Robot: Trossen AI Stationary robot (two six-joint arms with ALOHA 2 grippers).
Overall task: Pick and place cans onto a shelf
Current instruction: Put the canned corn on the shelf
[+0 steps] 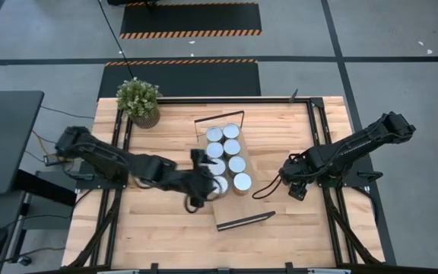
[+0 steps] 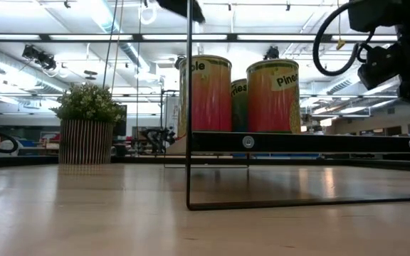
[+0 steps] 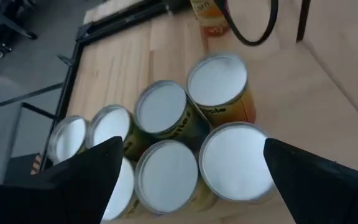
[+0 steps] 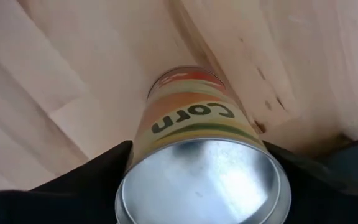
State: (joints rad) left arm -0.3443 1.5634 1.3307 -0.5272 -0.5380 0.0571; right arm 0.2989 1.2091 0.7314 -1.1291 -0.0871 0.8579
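Several cans [image 1: 226,156] with silvery tops stand in two rows on the shelf [image 1: 243,207], a light-wood board with black wire end frames. The low view shows them raised on its dark edge [image 2: 272,96]. My left gripper [image 3: 191,149] hovers open over the near end of this cluster [image 1: 207,183], touching none of the cans. To the right of the shelf, my right gripper [image 4: 197,186] points down, shut on an orange corn can [image 4: 194,118]. In the high view the gripper [image 1: 295,189] hides that can. My right gripper pinches the corn can's round side just below its top rim [image 4: 138,155], one finger on each opposite side. The fingers come from above, pointing down. The can is upright, and its base [image 4: 185,78] appears to rest on the tabletop.
A potted green plant [image 1: 139,103] stands at the table's far left corner. A black frame rail [image 1: 322,137] runs along the table's right side close to my right arm. Bare tabletop [image 1: 158,228] lies near the front edge, left of the shelf.
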